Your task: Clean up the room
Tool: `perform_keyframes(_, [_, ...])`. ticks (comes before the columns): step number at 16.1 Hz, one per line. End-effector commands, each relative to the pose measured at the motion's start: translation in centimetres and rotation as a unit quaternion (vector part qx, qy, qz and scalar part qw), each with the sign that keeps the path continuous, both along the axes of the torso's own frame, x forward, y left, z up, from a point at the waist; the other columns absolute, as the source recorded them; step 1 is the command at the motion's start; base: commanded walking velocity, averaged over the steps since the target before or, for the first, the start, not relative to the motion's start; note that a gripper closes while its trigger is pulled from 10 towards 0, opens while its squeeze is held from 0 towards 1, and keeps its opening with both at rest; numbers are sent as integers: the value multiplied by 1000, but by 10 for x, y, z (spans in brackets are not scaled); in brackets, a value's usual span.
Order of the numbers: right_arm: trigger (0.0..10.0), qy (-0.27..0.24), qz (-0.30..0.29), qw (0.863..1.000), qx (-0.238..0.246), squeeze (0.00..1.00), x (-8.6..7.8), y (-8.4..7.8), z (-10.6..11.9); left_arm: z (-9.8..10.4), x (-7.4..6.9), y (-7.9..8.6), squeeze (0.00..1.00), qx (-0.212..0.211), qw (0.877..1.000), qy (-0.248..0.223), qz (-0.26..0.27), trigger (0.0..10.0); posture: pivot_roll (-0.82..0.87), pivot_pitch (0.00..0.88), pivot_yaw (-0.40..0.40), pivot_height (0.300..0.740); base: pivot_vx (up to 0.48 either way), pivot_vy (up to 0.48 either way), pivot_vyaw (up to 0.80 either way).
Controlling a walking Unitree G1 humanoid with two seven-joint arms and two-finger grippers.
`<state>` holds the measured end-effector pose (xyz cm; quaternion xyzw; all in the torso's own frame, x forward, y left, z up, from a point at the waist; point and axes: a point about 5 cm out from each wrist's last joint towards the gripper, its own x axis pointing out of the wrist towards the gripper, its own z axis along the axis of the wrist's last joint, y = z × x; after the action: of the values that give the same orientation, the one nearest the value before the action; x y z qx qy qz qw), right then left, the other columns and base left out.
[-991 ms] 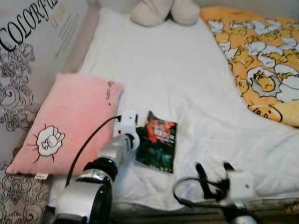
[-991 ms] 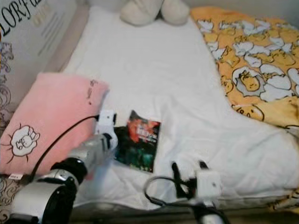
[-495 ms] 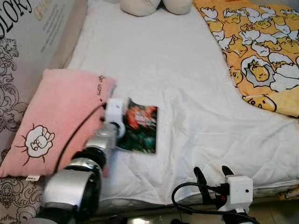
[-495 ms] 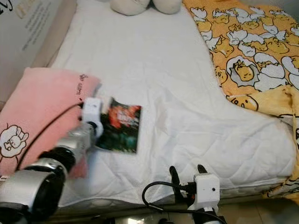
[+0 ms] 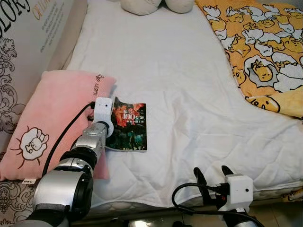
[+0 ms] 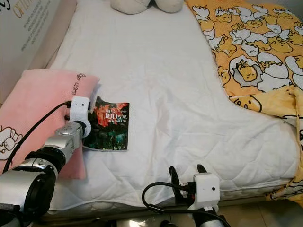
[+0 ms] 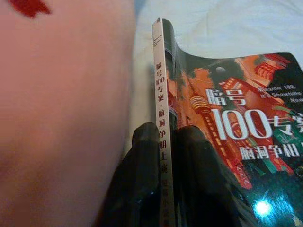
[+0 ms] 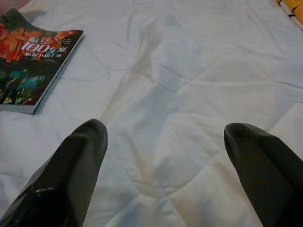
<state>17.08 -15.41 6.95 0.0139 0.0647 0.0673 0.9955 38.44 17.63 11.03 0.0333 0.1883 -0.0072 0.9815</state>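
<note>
Left jaws (image 7: 163, 156) clamped on the spine edge of a paperback book (image 5: 128, 126), which lies at centre left of the head view on the white quilted bed (image 5: 156, 61), its spine side just beside the pink pillow (image 5: 52, 113). Right jaws (image 8: 165, 156) held wide apart above bare sheet at lower right, well apart from the book. Step in hand, as judged: the book is gripped but already moved over and set down beside the pillow; the next move calls for letting go of it and leaving it lying there. Hidden or unclear: the left fingertips sit behind the wrist housing in the head views; the yellow duck-print quilt (image 5: 260, 47) and a cream plush toy (image 5: 156, 5) are cut off at the upper edge.
</note>
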Motion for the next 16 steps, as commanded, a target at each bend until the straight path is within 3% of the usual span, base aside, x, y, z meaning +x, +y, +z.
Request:
perform_keyframes(1, [10000,16,-1,1000,-3,0,-3,-3,-5,-14,-7,1,1000,-11,999,27,13,10000,-62,229,-24,740,0,0,0])
perform_keyframes(3, [10000,18,-2,1000,-5,0,-3,-4,-6,-24,-11,-15,1000,-8,999,44,-20,10000,-65,223,-22,740,0,0,0])
perform_keyframes(6, [10000,19,-4,1000,-6,0,-3,-5,-7,-12,-5,-22,1000,52,996,8,-72,10000,-61,212,-16,740,0,0,0])
perform_keyframes(8, [10000,18,-5,1000,-6,0,-3,-5,-8,-5,-3,-30,1000,79,990,-14,-112,10000,-48,198,-10,740,0,0,0])
perform_keyframes(10, [10000,5,-19,1000,-4,0,-1,-7,-5,-2,-6,-40,1000,128,976,-46,-173,10000,-19,161,1,740,0,0,0])
perform_keyframes(11, [10000,3,-22,1000,-3,0,-1,-8,-4,-2,-9,-41,1000,144,970,-56,-190,10000,-19,161,1,740,0,0,0])
perform_keyframes(14, [10000,1,-31,1000,-3,0,6,-12,-8,3,-12,-19,1000,188,962,-79,-181,10000,18,96,10,740,0,0,0])
perform_keyframes(16, [10000,-26,-56,998,0,0,16,-18,-1,16,-23,-23,1000,148,961,-135,-190,10000,53,39,19,740,0,0,0])
